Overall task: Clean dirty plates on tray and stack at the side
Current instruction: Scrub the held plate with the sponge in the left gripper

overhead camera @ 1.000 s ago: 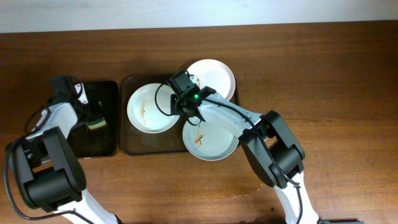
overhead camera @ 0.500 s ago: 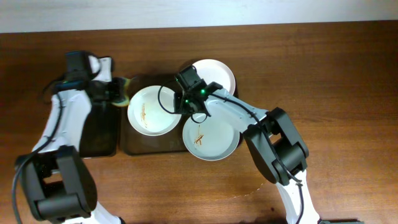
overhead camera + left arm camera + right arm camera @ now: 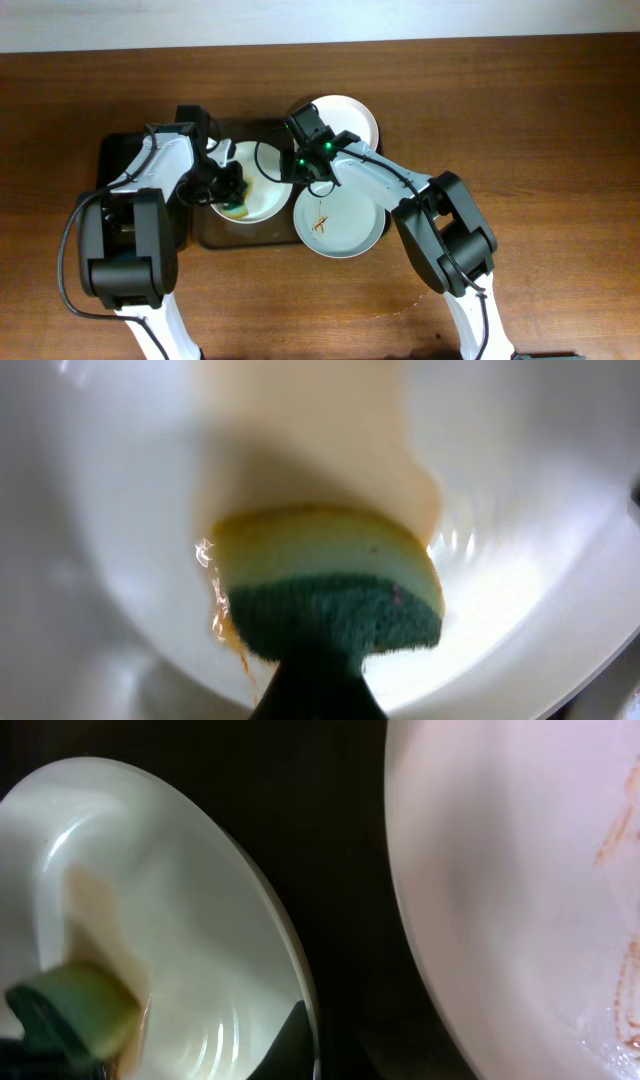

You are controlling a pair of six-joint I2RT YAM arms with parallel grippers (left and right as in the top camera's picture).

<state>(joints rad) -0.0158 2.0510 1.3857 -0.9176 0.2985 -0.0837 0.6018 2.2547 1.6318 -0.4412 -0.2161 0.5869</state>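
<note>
Three dirty plates lie on the brown tray. My left gripper is shut on a yellow-and-green sponge, which it presses onto the face of the left plate. In the left wrist view the sponge sits in a brown smear on that plate. My right gripper is shut on that plate's right rim; one finger shows on the rim. The front plate and the back plate carry sauce streaks.
A narrower black tray lies left of the brown tray, partly under my left arm. Bare brown wood table runs to the right and front. A white wall edge lines the back.
My left arm swung right from the black tray, carrying the sponge onto the left plate. My right gripper has stayed at that plate's right rim.
</note>
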